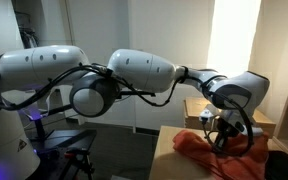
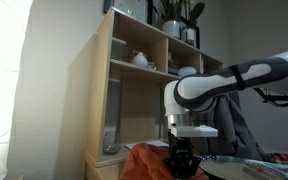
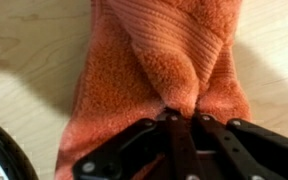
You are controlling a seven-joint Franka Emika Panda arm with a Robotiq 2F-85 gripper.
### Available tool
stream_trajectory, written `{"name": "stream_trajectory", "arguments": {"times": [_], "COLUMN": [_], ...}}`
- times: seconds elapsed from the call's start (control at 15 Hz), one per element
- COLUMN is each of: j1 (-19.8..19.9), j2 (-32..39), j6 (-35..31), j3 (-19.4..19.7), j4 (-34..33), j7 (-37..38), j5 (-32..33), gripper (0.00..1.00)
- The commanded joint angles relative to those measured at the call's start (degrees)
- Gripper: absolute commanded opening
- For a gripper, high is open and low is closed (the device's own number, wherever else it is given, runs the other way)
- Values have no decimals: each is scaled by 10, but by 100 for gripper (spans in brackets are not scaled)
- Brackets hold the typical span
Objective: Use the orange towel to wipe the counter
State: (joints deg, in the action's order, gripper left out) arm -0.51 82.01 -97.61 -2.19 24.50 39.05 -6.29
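The orange towel (image 3: 164, 60) is a rumpled red-orange cloth lying on the pale tan counter (image 3: 29, 70). In the wrist view my gripper (image 3: 184, 112) is shut on a pinched fold of the towel, fingers close together with cloth bunched between them. In both exterior views the gripper (image 1: 224, 138) (image 2: 183, 158) presses down into the towel (image 1: 199, 148) (image 2: 144, 163) on the counter (image 1: 169, 150). The fingertips are hidden in the cloth.
A tall wooden shelf unit (image 2: 124, 90) with plants on top stands behind the counter. A light wooden box (image 1: 199, 107) sits at the back. A dark round rim (image 3: 2, 150) lies by the towel. The counter edge (image 1: 156, 160) is near.
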Motion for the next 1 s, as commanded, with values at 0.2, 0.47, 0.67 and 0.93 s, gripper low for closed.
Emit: {"name": "stream_trajectory", "arguments": {"times": [0.2,0.47,0.67,0.93], "j1": [-1,-47,-88,-131], "j2": [1,-8,-11,-10], "j6": [-17,-5,2,-1], "j3": [-4,12,28,44], "j4": [11,13,16,14], "j7": [18,18,13,1], "j5": [-13,22,65,106], "gripper": [3,3,3,3]}}
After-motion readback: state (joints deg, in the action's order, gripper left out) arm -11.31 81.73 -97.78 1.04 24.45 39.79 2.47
